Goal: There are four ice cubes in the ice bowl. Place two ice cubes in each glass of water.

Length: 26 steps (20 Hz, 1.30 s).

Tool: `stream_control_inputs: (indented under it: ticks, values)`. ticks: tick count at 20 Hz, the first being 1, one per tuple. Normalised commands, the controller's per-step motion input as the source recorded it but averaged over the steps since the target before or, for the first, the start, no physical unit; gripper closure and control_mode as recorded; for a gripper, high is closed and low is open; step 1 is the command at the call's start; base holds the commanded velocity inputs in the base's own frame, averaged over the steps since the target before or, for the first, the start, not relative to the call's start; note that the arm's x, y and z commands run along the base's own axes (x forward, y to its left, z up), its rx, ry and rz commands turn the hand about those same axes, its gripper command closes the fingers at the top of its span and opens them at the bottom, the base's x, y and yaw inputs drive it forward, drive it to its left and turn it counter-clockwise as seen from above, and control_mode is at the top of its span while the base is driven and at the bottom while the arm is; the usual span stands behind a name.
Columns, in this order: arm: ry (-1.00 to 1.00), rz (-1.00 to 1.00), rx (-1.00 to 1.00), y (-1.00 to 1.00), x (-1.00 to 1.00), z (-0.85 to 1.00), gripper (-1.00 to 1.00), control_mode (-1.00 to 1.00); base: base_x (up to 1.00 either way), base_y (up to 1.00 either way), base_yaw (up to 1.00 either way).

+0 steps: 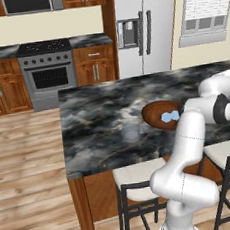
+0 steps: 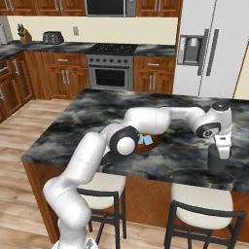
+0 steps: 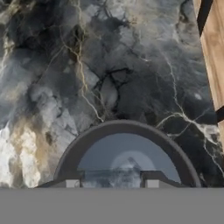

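A dark, white-veined marble island counter (image 1: 97,119) carries a wide, shallow reddish-brown wooden bowl (image 1: 154,114) holding two pale blue translucent ice cubes (image 1: 169,116). One short clear tumbler (image 1: 131,132) stands near it. The gripper (image 3: 112,180) hangs over a second round glass (image 3: 124,148); whether its jaws hold anything cannot be told.

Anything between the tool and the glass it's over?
Nothing visible. In the hand view the tool sits right above the open mouth of the glass, with bare marble counter around it. A pale shape between the fingertips may be an ice cube; I cannot tell for sure.
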Motion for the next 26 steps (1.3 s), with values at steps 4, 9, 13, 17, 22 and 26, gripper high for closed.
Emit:
stream_control_inputs:
  ticks: [4,9,13,17,22,26]
  values:
    - [0.0,0.0,0.0,-0.01,0.36,-0.11,1.0,-1.0,0.0,0.0,0.0]
    - [0.05,0.0,0.0,-0.12,0.17,-0.21,1.0,-1.0,0.0,0.0,0.0]
    - [0.07,0.0,0.0,-0.24,0.13,-0.18,1.0,-1.0,0.0,0.0,0.0]
    - [0.02,0.0,0.0,-0.09,-0.06,-0.01,-1.0,-1.0,0.0,0.0,0.0]
    - [0.0,0.0,0.0,0.0,-0.35,0.02,-1.0,-1.0,0.0,0.0,0.0]
    - [-0.02,0.0,0.0,0.0,-0.46,0.08,-1.0,-1.0,0.0,0.0,0.0]
